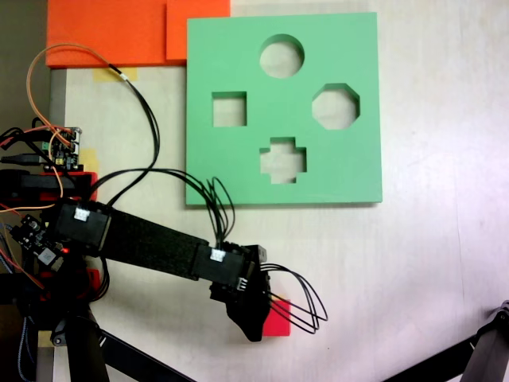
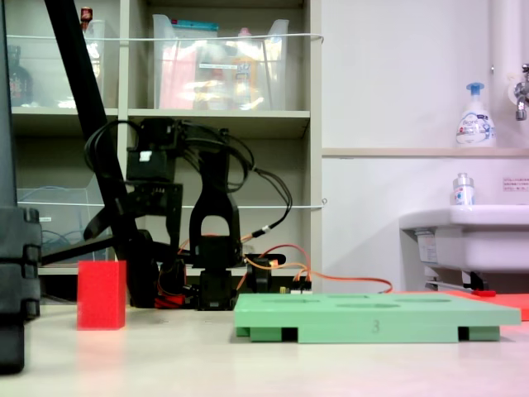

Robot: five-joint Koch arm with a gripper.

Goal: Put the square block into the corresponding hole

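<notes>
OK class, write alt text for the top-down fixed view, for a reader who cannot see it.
A black robot arm reaches from the left across a pale table, its gripper over a red square block near the bottom edge. Above lies a green foam board with round, square, octagonal and cross-shaped cutouts; orange foam sheets sit top left.

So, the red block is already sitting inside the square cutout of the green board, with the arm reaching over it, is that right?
Not quite. The red block is on the bare table, well clear of the green board; the square cutout is empty, as the top-down fixed view shows. The arm does reach over the block there.
</notes>
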